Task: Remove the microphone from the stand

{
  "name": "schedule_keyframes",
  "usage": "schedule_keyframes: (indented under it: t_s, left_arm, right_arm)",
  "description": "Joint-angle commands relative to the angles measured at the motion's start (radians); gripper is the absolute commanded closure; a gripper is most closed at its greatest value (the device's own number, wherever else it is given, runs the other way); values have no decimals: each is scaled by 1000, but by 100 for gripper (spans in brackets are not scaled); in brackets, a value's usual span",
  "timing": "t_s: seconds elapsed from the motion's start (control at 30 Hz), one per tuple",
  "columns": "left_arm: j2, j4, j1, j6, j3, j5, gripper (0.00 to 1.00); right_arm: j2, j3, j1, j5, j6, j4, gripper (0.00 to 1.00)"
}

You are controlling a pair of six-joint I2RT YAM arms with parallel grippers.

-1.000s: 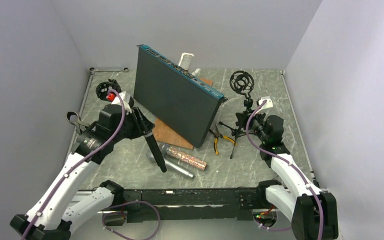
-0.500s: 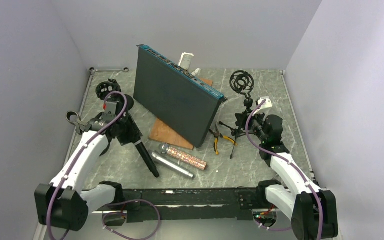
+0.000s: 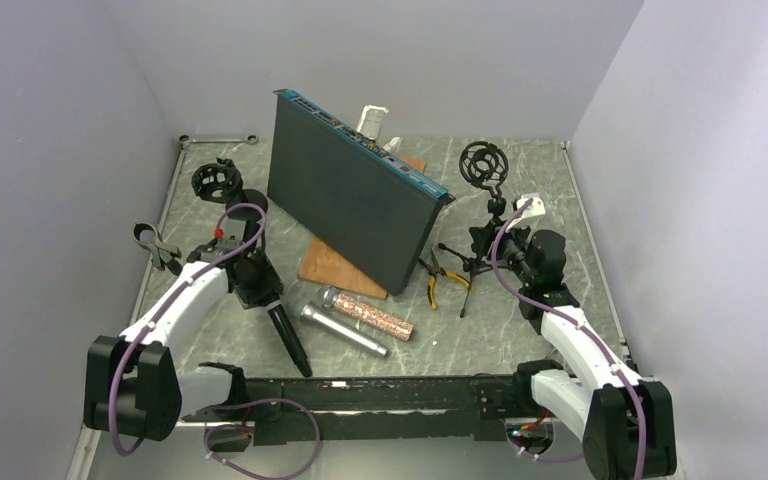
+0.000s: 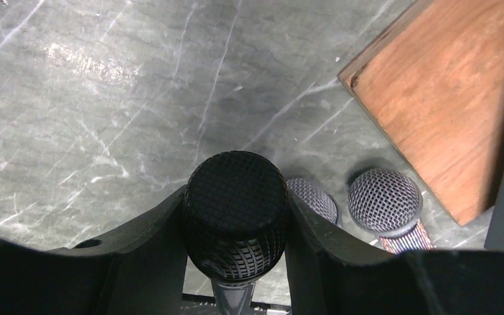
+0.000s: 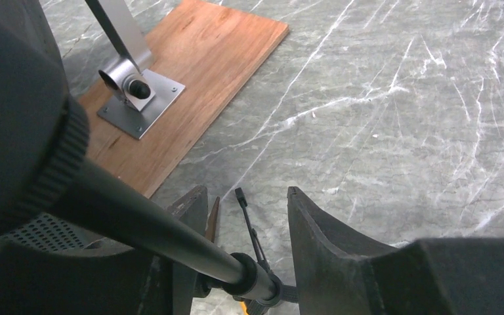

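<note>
My left gripper [image 3: 263,295] is shut on the grille head of a black microphone [image 3: 288,340], whose handle slants down toward the table's near edge. In the left wrist view the black microphone head [image 4: 236,197] sits clamped between both fingers. An empty black shock-mount stand [image 3: 215,180] stands at the back left. A second empty shock mount on a tripod stand [image 3: 483,165] stands at the right. My right gripper [image 3: 487,240] straddles that stand's pole [image 5: 170,233], with its jaws apart and a gap beside the pole.
A big dark rack unit [image 3: 355,200] leans on a wooden board [image 3: 335,265] in the middle. A glitter microphone [image 3: 370,313] and a silver microphone [image 3: 345,330] lie in front of it. Yellow-handled pliers [image 3: 435,282] lie by the tripod legs. A black clip [image 3: 150,245] lies at the left edge.
My left gripper has moved down and toward the near edge with the black microphone in it. The right arm has not moved.
</note>
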Motion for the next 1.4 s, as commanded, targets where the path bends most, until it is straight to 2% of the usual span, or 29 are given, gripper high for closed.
schedule_keyframes:
  t_s: [0.0,0.13,0.3,0.47,0.67,0.93,1.2,1.27,1.37]
  left_arm:
    - [25,101,6,-23,-23,-17,99]
    - [61,126,9,-30,-20,-15,91]
    - [91,147,12,-35,-25,-8,75]
    - [105,157,12,-38,-34,6,48]
    - [104,170,12,-27,-35,1,26]
    - [102,191,12,-16,-30,36,19]
    - [-13,144,11,33,16,28,8]
    - [-51,141,9,51,32,28,2]
    - [-89,127,-5,79,67,29,1]
  right_arm:
    - [-24,8,-1,15,7,21,48]
    - [-17,15,-1,8,7,16,44]
    - [-20,16,-1,5,7,12,41]
    - [-32,16,-1,13,19,1,33]
    - [-80,21,-1,47,41,-53,21]
    - [-120,76,-1,65,70,-196,1]
    - [-193,121,-1,92,139,-374,0]
    - [-220,132,-1,96,150,-411,0]
    - [-248,161,-1,106,168,-449,0]
